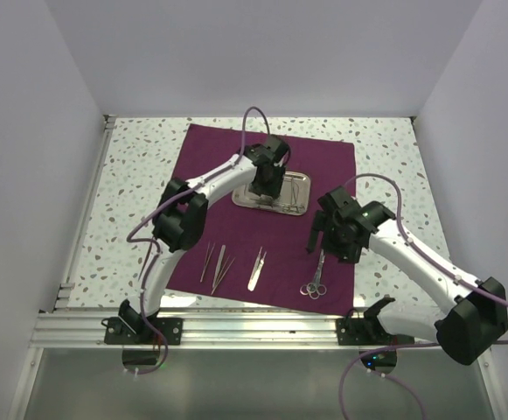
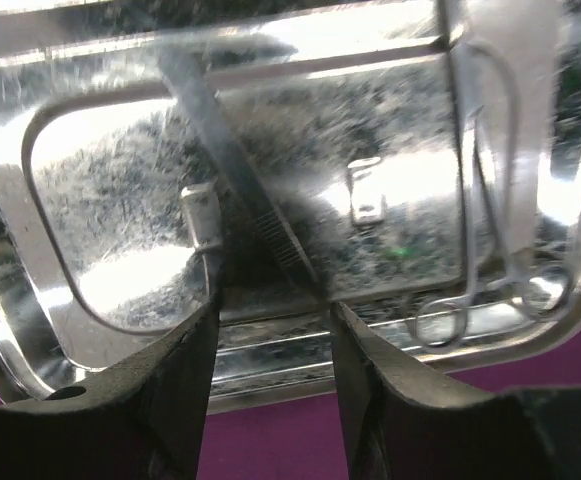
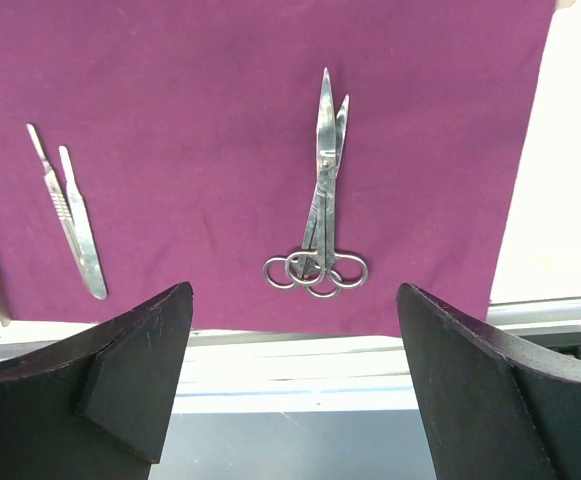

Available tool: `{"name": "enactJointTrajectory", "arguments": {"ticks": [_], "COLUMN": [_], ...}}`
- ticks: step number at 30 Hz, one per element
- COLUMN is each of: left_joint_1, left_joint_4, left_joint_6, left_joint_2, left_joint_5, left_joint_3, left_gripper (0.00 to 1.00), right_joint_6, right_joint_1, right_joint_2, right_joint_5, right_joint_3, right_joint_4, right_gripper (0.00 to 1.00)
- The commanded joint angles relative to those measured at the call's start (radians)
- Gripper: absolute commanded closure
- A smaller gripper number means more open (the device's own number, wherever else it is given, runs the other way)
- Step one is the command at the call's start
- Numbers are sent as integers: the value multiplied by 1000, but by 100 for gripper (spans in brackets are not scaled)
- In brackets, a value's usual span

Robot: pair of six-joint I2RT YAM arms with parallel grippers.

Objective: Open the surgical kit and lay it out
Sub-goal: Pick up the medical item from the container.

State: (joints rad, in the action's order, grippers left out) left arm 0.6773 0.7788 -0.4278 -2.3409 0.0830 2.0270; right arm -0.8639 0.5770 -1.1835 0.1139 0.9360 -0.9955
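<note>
Hovering over the steel tray [image 2: 90, 40], the left gripper [image 2: 275, 310] has its fingers partly apart astride tweezers [image 2: 240, 170] lying inside. The right gripper [image 3: 295, 292] gapes wide above scissors [image 3: 322, 200] on the purple cloth [image 3: 190, 120].

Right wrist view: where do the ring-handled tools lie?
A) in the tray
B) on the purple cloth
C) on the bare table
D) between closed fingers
B: the tools lie flat on the cloth, ahead of the open right fingers, touching neither.
</note>
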Motion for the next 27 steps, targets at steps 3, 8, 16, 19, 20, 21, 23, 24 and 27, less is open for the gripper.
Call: {"name": "enactJointTrajectory", "arguments": {"ticks": [3,8,16,19,20,21,23,24,27], "left_joint_1": [13,48,59,59,59,59,57,57,57], "left_joint_4": [-47,-70,-26,16,22,27,42,43,43], "left_joint_6": [0,0,-9,-19,-22,-25,-26,-26,-28], "left_joint_2": [60,60,78,94,95,94,72,63,32], "left_joint_5": [43,31,84,95,93,95,101,103,97], "left_joint_3": [-114,-156,-72,-22,-14,-5,15,18,15], "left_gripper": [50,50,50,50,49,49,49,49,49], "right_joint_6": [42,49,49,48,48,46,46,48,57], "right_joint_1": [4,3,1,1,1,1,1,1,1], "right_joint_2": [-21,-39,-50,-47,-44,-42,-44,-44,-54], "right_joint_5": [70,79,84,89,89,90,90,90,101], "right_joint_3": [76,84,90,87,83,83,83,86,103], "right_joint_4": [-63,-55,-55,-57,-58,-58,-57,-60,-69], "right_gripper": [14,14,16,16,16,16,16,16,16]}}
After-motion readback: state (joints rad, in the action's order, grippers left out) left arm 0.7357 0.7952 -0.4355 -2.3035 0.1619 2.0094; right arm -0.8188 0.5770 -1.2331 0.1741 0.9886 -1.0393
